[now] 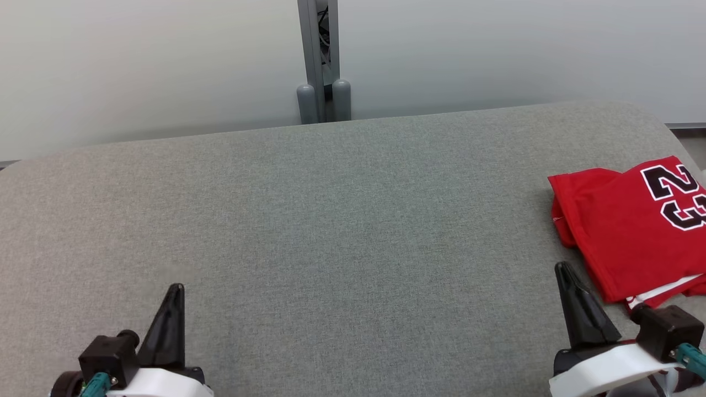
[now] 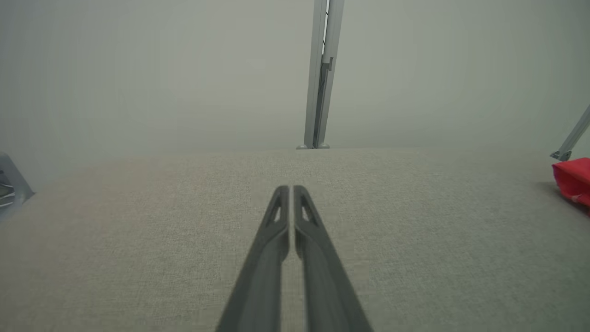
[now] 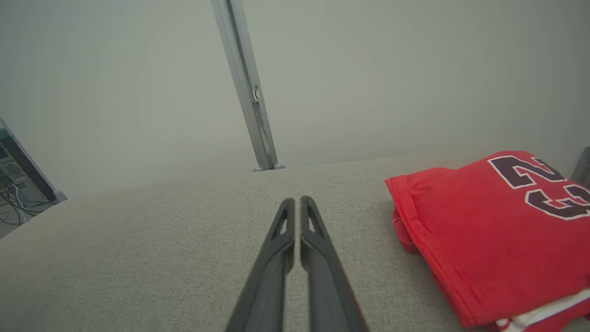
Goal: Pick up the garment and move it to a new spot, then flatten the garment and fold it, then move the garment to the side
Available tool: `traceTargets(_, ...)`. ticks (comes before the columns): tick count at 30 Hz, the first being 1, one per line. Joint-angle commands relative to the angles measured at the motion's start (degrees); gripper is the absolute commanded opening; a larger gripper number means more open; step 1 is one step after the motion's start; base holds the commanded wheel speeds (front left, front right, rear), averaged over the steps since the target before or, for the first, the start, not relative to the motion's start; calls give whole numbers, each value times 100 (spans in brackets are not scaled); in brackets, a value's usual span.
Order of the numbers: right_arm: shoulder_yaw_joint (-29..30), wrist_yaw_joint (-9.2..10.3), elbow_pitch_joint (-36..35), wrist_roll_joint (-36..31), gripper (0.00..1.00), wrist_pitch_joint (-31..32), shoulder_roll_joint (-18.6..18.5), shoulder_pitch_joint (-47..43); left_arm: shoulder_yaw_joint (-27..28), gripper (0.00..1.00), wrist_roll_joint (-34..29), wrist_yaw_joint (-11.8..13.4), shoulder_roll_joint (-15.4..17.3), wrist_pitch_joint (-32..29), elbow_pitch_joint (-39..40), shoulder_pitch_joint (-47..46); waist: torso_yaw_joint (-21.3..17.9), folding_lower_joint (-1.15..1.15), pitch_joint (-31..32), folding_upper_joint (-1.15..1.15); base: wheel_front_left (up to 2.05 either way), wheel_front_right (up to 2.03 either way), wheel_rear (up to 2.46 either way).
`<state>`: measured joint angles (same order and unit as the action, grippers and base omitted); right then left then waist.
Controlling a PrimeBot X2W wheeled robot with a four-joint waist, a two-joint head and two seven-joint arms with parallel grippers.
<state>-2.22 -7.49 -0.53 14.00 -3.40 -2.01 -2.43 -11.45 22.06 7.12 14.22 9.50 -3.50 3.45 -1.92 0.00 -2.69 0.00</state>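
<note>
The garment [image 1: 623,226] is a red jersey with a dark number, lying folded at the far right of the grey fabric surface [image 1: 331,220]. It also lies at the right of the right wrist view as the red garment [image 3: 498,230], and its edge, the garment [image 2: 574,180], peeks in at the right of the left wrist view. My right gripper [image 1: 563,268] stands shut and empty just left of the garment's near corner, apart from it. My left gripper [image 1: 176,288] is shut and empty at the lower left, over bare fabric. Both pairs of fingers [image 2: 290,189] [image 3: 297,200] are pressed together.
A grey metal post [image 1: 320,60] stands behind the surface's far edge against a pale wall. The surface's rounded corners fall away at far left and far right. Cables and equipment [image 3: 18,184] sit beyond the left edge in the right wrist view.
</note>
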Motion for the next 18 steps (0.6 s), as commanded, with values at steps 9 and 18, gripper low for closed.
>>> traceTargets(9,293,0,241,1119,0,408,-185,201,16,0,905,-182,-98,73,22,-78,15,0,11,0,0,0,0)
traceTargets(18,634,0,531,1997,0,838,-275,371,9,0,1685,-345,-226,134,-6,-99,30,0,21,0,0,0,0)
